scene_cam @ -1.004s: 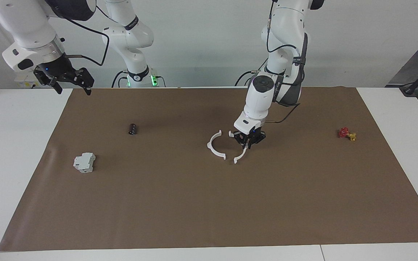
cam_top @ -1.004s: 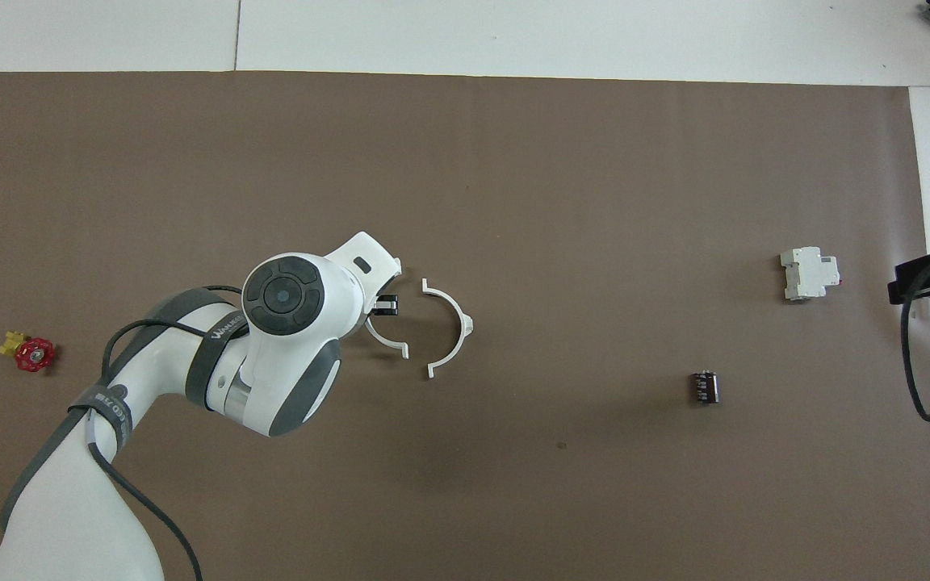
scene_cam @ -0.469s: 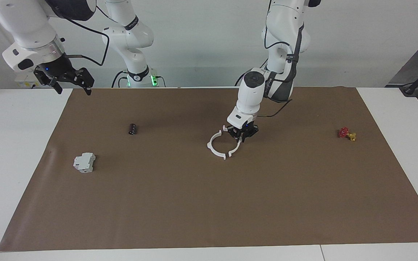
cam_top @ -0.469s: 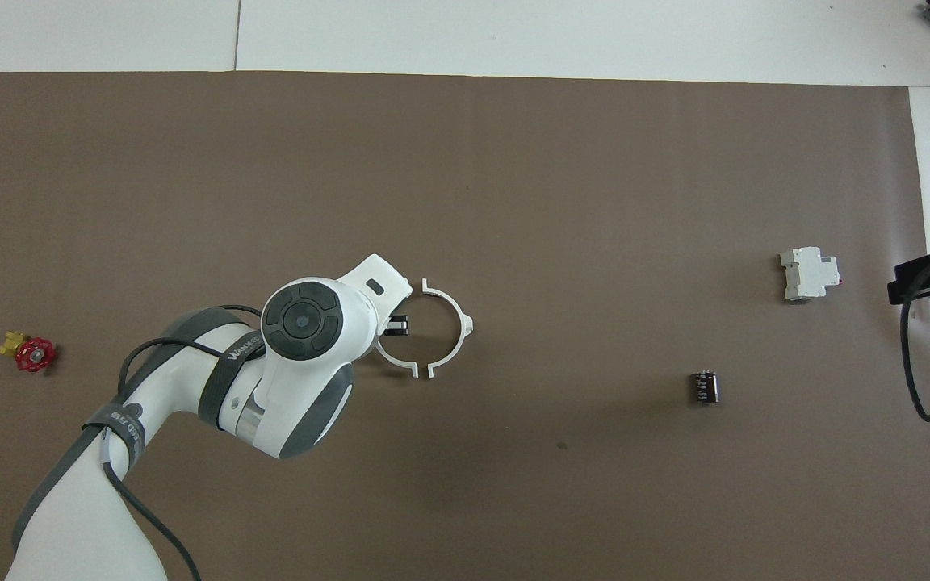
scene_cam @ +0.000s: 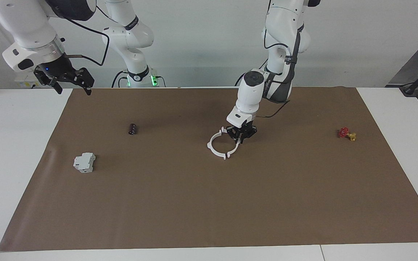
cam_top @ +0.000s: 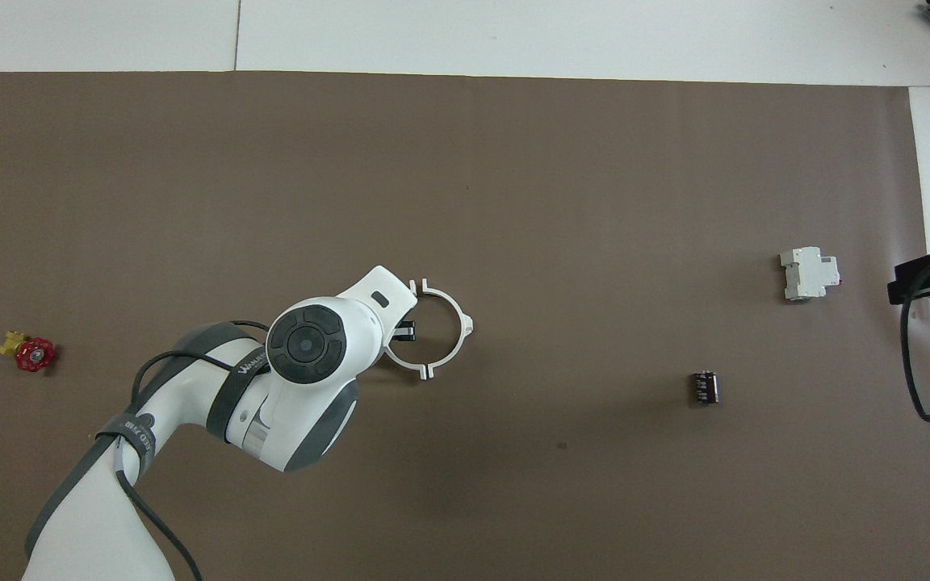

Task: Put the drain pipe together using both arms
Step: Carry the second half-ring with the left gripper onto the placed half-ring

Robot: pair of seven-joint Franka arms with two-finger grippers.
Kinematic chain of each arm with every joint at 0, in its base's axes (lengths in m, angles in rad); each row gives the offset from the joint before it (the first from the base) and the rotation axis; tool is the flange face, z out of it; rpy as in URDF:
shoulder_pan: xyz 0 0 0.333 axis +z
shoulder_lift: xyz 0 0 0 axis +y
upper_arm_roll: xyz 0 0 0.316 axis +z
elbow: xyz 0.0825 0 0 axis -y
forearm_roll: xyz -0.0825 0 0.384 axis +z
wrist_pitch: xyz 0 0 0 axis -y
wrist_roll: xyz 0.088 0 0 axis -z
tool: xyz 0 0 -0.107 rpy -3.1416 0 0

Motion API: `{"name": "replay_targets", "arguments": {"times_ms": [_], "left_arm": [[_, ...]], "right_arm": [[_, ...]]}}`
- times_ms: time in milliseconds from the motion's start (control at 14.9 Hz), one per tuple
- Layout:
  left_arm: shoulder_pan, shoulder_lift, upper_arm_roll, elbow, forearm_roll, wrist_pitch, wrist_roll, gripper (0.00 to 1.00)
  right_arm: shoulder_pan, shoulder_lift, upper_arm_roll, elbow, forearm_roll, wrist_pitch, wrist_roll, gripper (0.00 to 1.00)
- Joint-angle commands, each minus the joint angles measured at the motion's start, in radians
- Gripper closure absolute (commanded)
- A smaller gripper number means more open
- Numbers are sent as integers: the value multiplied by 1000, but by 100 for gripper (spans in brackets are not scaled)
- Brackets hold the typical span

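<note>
The drain pipe lies mid-mat as two white half-rings whose ends meet in a ring shape. My left gripper (scene_cam: 241, 139) is down at the mat and shut on the half-ring (scene_cam: 236, 148) toward the left arm's end. In the overhead view the left gripper (cam_top: 406, 329) and most of that half-ring (cam_top: 402, 365) sit under the wrist. The other half-ring (scene_cam: 209, 146) lies flat and free, also in the overhead view (cam_top: 465, 325). My right gripper (scene_cam: 73, 88) waits open and empty, raised over the mat's corner at the right arm's end.
A pale grey boxy block (scene_cam: 84, 162) and a small black cylinder (scene_cam: 132, 128) lie toward the right arm's end. A red and yellow valve (scene_cam: 347, 134) lies toward the left arm's end. A brown mat (scene_cam: 209, 210) covers the white table.
My left gripper slid its half-ring toward the free half-ring. The gap between the two closed and their ends now meet. The right arm has not moved.
</note>
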Motion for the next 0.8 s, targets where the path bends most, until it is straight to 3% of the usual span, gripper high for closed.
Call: {"name": "replay_targets", "arguments": {"times_ms": [0,736], "left_arm": [[-10,-35,11,-39,19,27,-10,100],[-15,-11,10,-37,82,69,19,100]], "right_arm": [[-4,-15,0,-18,17,13,-21,0],[-4,-15,0,-18,17,13,-21,0]]}}
